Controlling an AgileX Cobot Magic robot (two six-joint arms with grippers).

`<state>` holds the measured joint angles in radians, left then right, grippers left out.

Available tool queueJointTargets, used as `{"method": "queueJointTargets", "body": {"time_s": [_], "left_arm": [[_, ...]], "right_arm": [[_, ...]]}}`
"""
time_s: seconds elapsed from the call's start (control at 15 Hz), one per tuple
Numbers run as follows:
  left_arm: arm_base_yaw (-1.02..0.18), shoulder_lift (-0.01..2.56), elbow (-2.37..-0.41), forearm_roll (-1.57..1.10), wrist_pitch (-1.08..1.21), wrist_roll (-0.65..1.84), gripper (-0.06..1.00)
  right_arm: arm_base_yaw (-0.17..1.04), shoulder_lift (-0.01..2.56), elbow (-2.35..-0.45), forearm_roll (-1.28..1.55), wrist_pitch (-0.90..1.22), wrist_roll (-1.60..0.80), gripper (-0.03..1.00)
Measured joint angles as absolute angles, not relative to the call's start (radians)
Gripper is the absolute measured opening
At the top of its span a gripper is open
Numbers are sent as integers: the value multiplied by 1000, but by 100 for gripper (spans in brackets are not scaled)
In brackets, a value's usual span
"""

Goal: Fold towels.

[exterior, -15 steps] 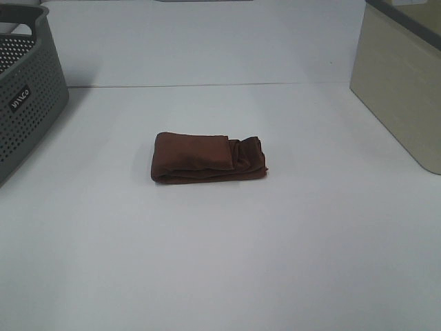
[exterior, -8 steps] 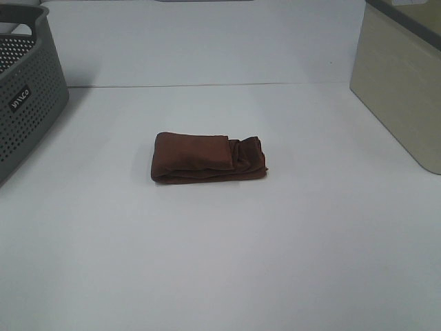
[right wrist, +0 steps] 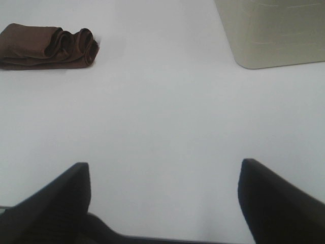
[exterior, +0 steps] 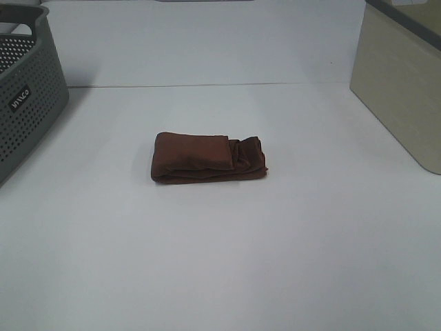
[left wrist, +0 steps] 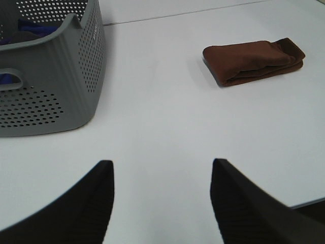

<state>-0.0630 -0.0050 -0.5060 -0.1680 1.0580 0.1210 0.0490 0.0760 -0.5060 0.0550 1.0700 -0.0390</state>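
Presently, left to right across the white surface (exterior: 220, 262):

Item: grey perforated basket (exterior: 27, 89), far left edge. Only the left wrist view looks into it, where dark and blue cloth shows inside; the high view gives just its outer wall.

Item: left gripper (left wrist: 161, 201), jaws parted, nothing between them, held over bare surface near the basket and well apart from the towel.

Item: dark reddish-brown towel (exterior: 209, 158), mid-surface, lying as a compact folded bundle. The top layer is flat toward the basket side; the other end is bunched. The right wrist view shows that end as loose rolled layers, a detail the left wrist view barely gives.

Item: right gripper (right wrist: 163, 198), jaws spread wide, empty, well apart from the towel.

Item: beige bin (exterior: 403, 83), far right.

Step, as judged: folding looks done or nearly so, both arms drawn back. A next move would call for tidying the bunched end or lifting the bundle from both short ends.
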Motion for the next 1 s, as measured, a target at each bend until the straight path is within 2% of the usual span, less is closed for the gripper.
{"method": "queueJointTargets", "body": {"time_s": [0.53, 0.73, 1.0], "left_arm": [[-63, -5, -506, -168, 1058, 121, 55], [-63, -5, -506, -168, 1058, 121, 55], [-63, -5, -506, -168, 1058, 121, 55]], "right_arm": [[42, -7, -506, 56, 1070, -39, 75], [-25, -7, -506, 57, 1070, -39, 75], [-6, -7, -506, 60, 1070, -39, 75]]}}
